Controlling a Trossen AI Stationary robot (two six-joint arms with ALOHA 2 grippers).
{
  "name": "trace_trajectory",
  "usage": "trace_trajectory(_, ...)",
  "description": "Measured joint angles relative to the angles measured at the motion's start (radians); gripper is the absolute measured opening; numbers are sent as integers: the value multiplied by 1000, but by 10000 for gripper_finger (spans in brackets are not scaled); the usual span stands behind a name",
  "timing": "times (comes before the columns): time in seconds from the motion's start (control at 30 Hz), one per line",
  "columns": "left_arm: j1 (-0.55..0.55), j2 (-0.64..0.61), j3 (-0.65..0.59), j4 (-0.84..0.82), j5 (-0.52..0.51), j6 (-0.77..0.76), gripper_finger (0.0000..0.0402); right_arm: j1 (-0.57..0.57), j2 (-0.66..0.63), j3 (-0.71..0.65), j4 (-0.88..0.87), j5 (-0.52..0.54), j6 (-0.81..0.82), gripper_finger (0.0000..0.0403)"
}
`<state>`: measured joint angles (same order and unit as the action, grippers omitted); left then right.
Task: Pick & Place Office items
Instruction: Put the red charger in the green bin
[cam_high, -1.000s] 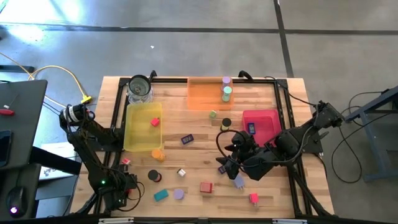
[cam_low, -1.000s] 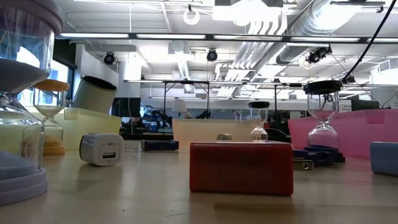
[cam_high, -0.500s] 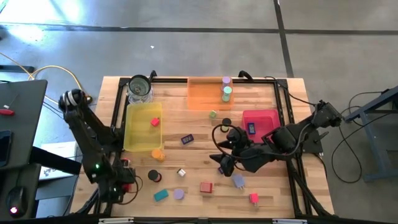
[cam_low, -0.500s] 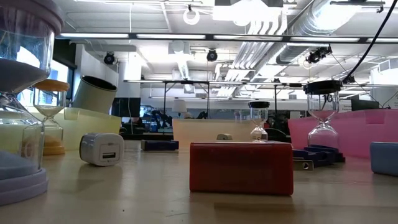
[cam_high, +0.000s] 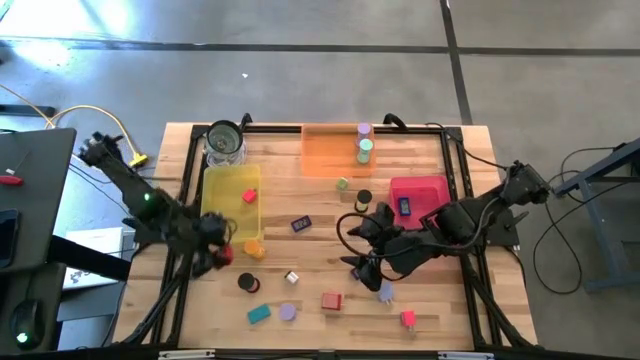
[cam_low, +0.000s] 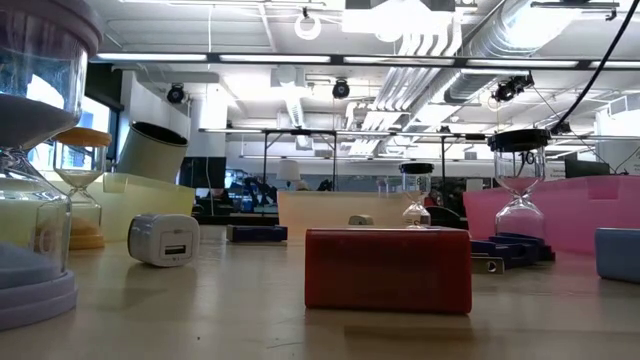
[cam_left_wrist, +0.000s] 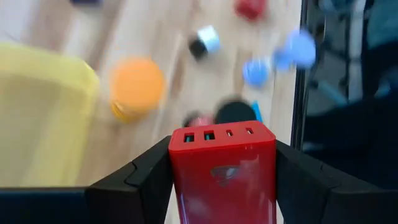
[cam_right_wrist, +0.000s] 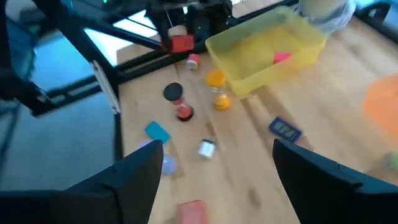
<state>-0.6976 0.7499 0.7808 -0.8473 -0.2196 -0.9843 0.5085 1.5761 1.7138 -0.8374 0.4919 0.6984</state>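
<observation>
My left gripper (cam_high: 217, 251) hangs over the table's left side, just near of the yellow tray (cam_high: 228, 205), shut on a red block with small ports (cam_left_wrist: 222, 163). My right gripper (cam_high: 363, 266) hovers over the middle right of the table, open, with nothing between its fingers (cam_right_wrist: 138, 179). Loose office items lie flat on the wood. Among them are an orange cylinder (cam_high: 254, 247), a black cylinder (cam_high: 246, 282), a teal block (cam_high: 259, 313), a lavender disc (cam_high: 288, 311) and a red block (cam_high: 331, 299). Another red piece (cam_high: 249, 196) lies in the yellow tray. My left gripper pinches the red block by its two opposite side faces (cam_left_wrist: 177, 174) between its two fingers (cam_left_wrist: 146, 180). The fingers slant down toward the table. The block's end with the ports is turned toward the wrist camera, and the block is lifted clear of the wood.
A clear jar (cam_high: 225, 143) stands at the far left corner, with an orange tray (cam_high: 330, 152) at the far middle and a pink tray (cam_high: 425, 205) on the right. A black frame (cam_high: 185, 190) rims the table. A dark-blue block (cam_high: 301, 223) and a white cube (cam_high: 292, 277) lie mid-table.
My left gripper has risen from the table's near left corner and swung toward the far edge, up to the yellow tray's near end, carrying the red block clear of the wood. My right gripper has rolled about its own axis while staying in place.
</observation>
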Motion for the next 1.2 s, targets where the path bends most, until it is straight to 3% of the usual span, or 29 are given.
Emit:
trace_trajectory(0.1, 143, -53, 1, -34, 11, 58, 218, -26, -10, 0, -34, -6, -90, 293)
trace_trajectory(0.3, 476, -88, 1, -116, 135, 98, 218, -96, -72, 0, -122, -29, -210, 293)
trace_trajectory(0.57, 904, -16, 1, -263, 217, 134, 218, -171, -103, 1, -151, -33, -390, 293)
trace_trajectory(0.77, 1160, 66, 1, -263, 252, 204, 218, -239, -102, 1, -180, -157, -497, 293)
trace_trajectory(0.97, 1312, 164, 2, -263, 271, 234, 218, -289, -102, 1, -207, -238, -564, 293)
trace_trajectory(1.2, 1344, 268, 2, -254, 289, 228, 218, -321, -102, 1, -207, -313, -598, 293)
